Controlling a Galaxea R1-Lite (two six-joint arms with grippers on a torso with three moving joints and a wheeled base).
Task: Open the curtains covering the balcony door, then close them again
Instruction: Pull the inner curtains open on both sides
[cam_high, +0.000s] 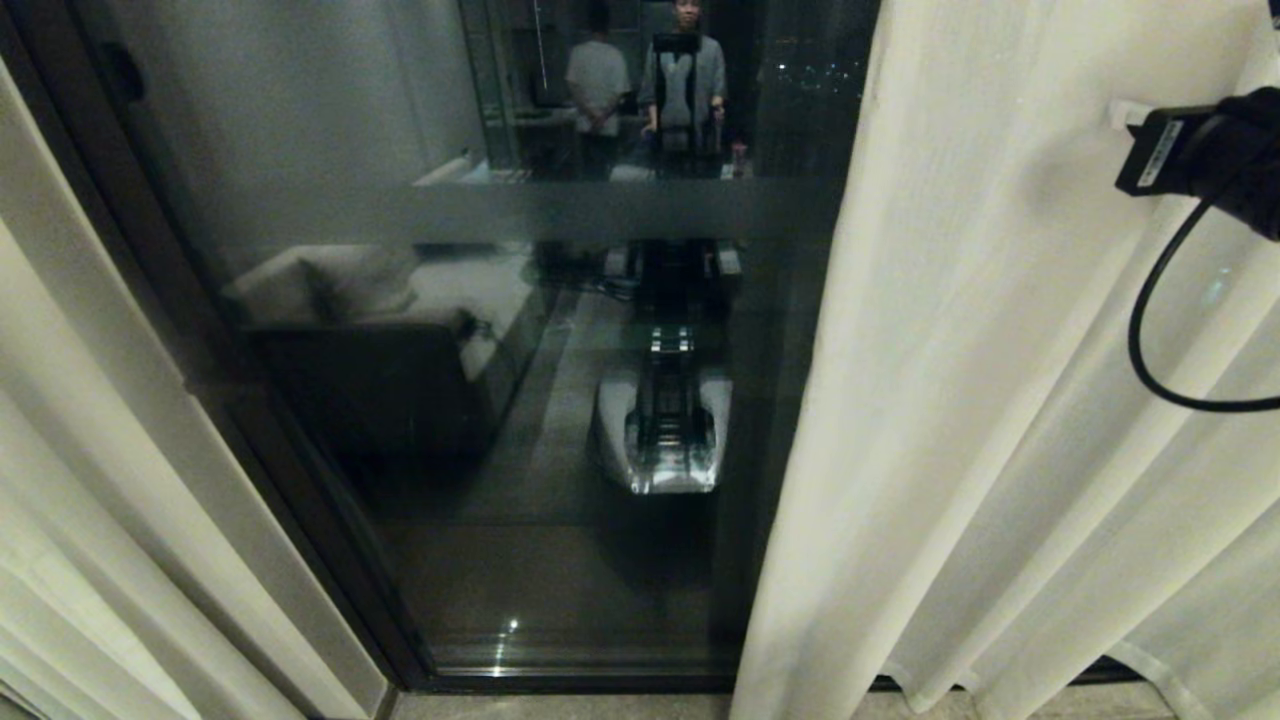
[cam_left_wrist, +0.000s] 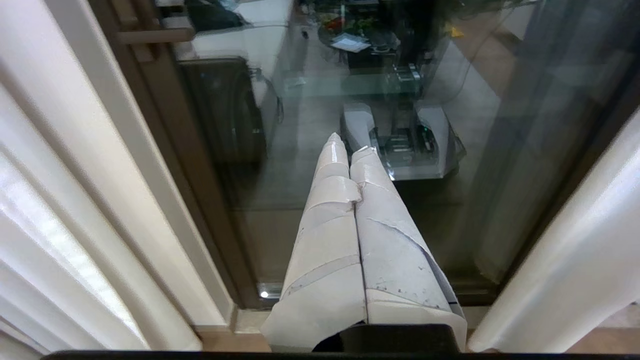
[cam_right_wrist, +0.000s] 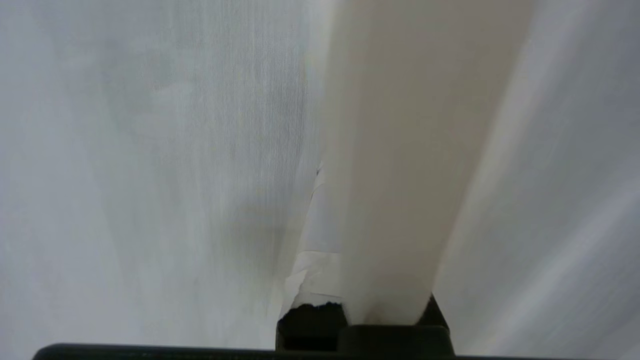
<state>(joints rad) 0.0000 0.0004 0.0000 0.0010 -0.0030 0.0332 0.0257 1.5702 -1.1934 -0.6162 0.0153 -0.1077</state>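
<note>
Overhead, you see the balcony door (cam_high: 560, 350) bared between the curtains (cam_high: 1000, 400), which look soft and light. Your left view shows the left gripper (cam_left_wrist: 350, 147) pressed shut, empty, facing glass. Your right view shows the right gripper (cam_right_wrist: 320, 280) clamped on a fold; grip well in from that hemmed edge. A cable (cam_high: 1160, 310) dangles close.
</note>
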